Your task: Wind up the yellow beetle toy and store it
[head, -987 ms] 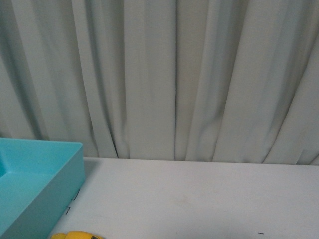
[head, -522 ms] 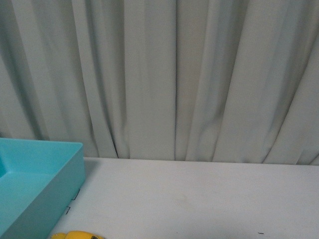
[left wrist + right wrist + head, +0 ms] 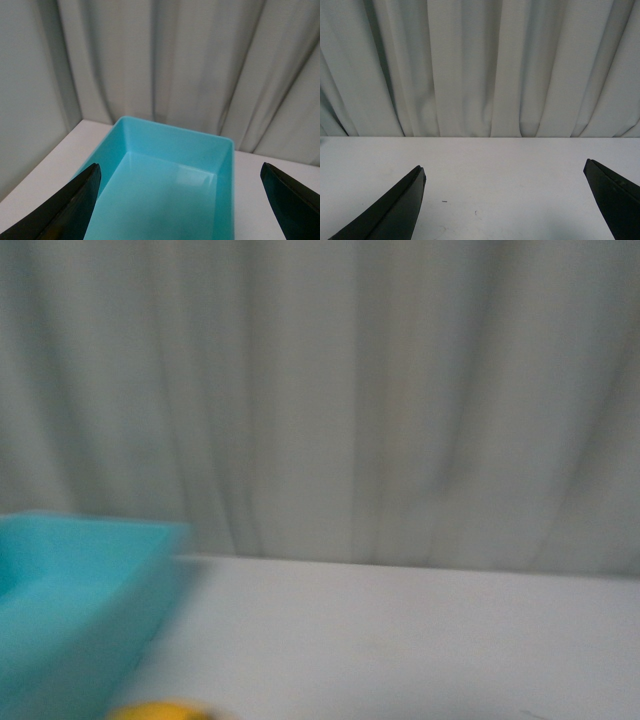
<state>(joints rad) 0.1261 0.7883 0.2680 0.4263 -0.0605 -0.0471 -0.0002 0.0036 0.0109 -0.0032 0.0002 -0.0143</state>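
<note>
Only the rounded top of the yellow beetle toy shows, blurred, at the bottom edge of the front view, just right of the turquoise bin. Neither arm appears in that view. My left gripper is open, its black fingers spread wide over the empty turquoise bin. In the right wrist view my right gripper is open too, above bare white table, with nothing between its fingers. The toy is out of both wrist views.
A pale grey curtain hangs along the far edge of the white table. The bin stands at the table's left side, near a corner of the curtain.
The front view has gone blurred, as if the camera is moving. The bin and the toy sit in nearly the same places as before.
</note>
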